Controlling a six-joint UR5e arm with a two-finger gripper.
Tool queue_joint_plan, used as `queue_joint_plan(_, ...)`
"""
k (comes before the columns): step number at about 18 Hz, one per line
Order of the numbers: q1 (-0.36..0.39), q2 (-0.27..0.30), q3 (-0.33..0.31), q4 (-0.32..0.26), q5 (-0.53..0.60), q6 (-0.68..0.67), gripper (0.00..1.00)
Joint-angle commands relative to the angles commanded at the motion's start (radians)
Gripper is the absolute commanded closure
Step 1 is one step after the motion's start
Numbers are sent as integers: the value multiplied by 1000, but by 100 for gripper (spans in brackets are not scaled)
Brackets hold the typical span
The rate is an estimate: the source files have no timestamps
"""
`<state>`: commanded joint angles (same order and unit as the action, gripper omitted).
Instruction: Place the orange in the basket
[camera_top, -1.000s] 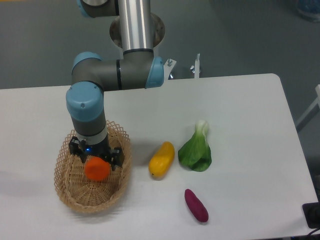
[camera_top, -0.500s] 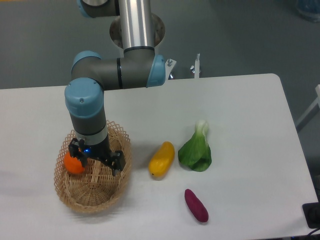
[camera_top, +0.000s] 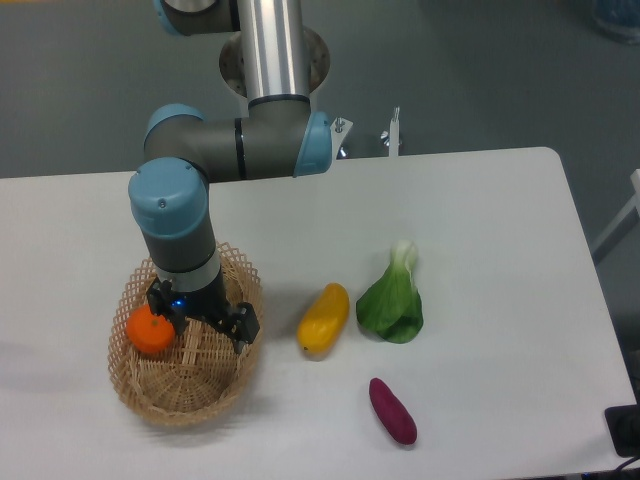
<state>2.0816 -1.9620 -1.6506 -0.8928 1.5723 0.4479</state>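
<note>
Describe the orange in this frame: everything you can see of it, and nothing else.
The orange is a small, round, bright orange fruit, slightly flattened, with a smooth, faintly glossy skin. It lies inside the basket, against the left part of the wicker rim. The gripper stands open just beside it on the right; one finger is close against its right edge, and whether they touch cannot be told. Its underside is hidden by the basket.

Orange (camera_top: 151, 332) released into basket (camera_top: 225, 385); jaws parted.

Basket (camera_top: 150, 400) far rim hidden behind arm, gripper (camera_top: 200, 318) partly covering orange (camera_top: 150, 332), arm cut off at top edge
</note>
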Motion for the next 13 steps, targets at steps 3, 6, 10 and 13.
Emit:
queue_joint_plan(3, 8, 0, 2, 0, 0, 0, 0)
queue_joint_plan(6, 15, 3, -5, -2, -3, 0, 0)
queue_joint_plan(10, 31, 12, -6, -3, -8, -5, 0)
queue_joint_plan(13, 34, 12, 2, 0, -6, -8, 0)
